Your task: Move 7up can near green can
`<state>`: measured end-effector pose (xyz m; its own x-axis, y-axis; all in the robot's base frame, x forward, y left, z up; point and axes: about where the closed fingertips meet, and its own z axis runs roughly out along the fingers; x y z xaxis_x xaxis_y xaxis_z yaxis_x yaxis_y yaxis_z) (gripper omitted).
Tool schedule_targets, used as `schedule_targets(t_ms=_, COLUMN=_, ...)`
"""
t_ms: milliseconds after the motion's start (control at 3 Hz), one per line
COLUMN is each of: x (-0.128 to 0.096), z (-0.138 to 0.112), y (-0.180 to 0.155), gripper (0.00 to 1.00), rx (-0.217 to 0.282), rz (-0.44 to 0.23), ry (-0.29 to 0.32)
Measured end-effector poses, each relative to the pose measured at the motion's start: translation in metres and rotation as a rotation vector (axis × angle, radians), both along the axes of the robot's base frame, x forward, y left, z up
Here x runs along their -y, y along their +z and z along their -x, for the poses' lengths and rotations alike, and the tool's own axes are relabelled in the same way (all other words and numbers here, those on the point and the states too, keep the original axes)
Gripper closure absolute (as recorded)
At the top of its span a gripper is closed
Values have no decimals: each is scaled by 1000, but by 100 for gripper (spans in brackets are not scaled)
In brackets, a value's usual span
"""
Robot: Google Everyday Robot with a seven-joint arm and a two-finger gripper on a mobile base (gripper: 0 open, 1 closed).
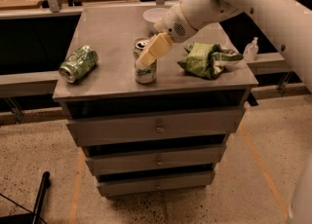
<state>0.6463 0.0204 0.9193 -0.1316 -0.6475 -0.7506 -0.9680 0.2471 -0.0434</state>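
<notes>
1. The pale silver-white 7up can (146,75) stands upright, long axis vertical, near the front middle of the grey drawer cabinet's surface (112,26).
2. The tan gripper (147,58) slants down from upper right against the can's top and near side; whether it is open or clamped cannot be told.
3. The dented dark green can (78,63) lies on its side well apart, leftward in the camera view, with bare surface between.
4. A crumpled green chip bag (208,60) lies on the opposite side and a white bowl (155,16) behind; neither blocks that path.
</notes>
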Motion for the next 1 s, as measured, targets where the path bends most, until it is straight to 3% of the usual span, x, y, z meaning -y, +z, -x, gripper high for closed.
schedule_targets(t_ms=333, x=-8, z=0, y=-11, gripper=18, rx=-21, rz=12, ry=13)
schedule_targets(t_ms=1000, x=-12, z=-2, y=-21, gripper=65, rx=-41, rz=31, ry=42)
